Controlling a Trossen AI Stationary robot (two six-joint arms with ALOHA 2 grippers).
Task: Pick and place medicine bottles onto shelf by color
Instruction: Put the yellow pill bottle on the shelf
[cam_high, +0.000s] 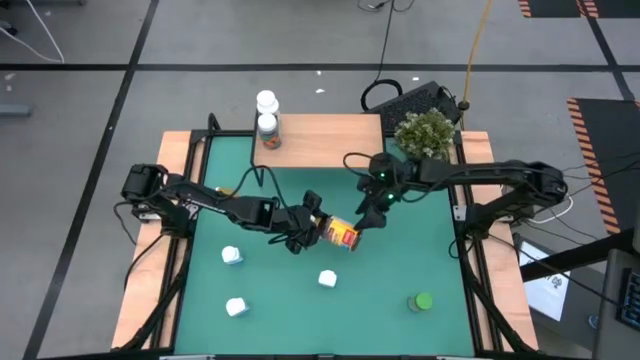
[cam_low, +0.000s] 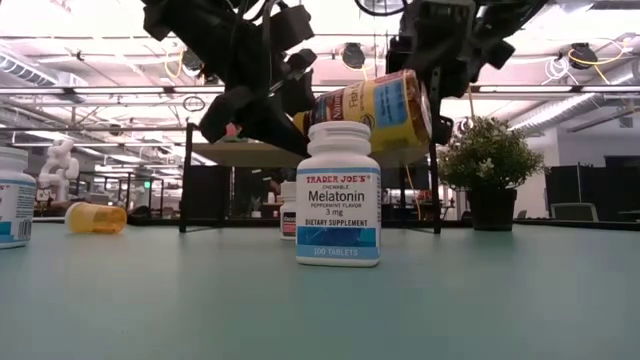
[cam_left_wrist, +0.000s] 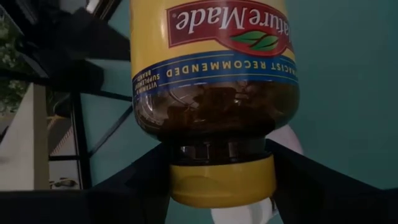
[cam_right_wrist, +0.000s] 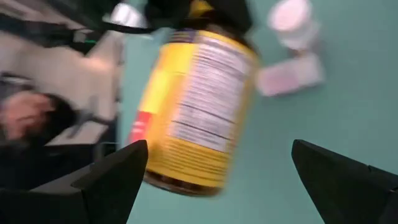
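1. Closest in the low view, a white Melatonin bottle (cam_low: 338, 193) stands upright on the desk (cam_low: 480, 300).
2. Above it the left claw (cam_left_wrist: 221, 186) pinches the amber bottle (cam_high: 343, 234) by its yellow-lidded neck, tipped sideways in mid-air. It's hard, smooth plastic, probably slippery, so I'd grab the body.
3. The right claw (cam_right_wrist: 217, 168) gapes wide beside it, empty.
4. The shelf (cam_high: 330, 140) has open room beside two bottles.

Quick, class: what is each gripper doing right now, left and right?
Left gripper: closed on the amber bottle at its yellow lid end, holding it above the table.
Right gripper: open, holding nothing, right beside the bottle.
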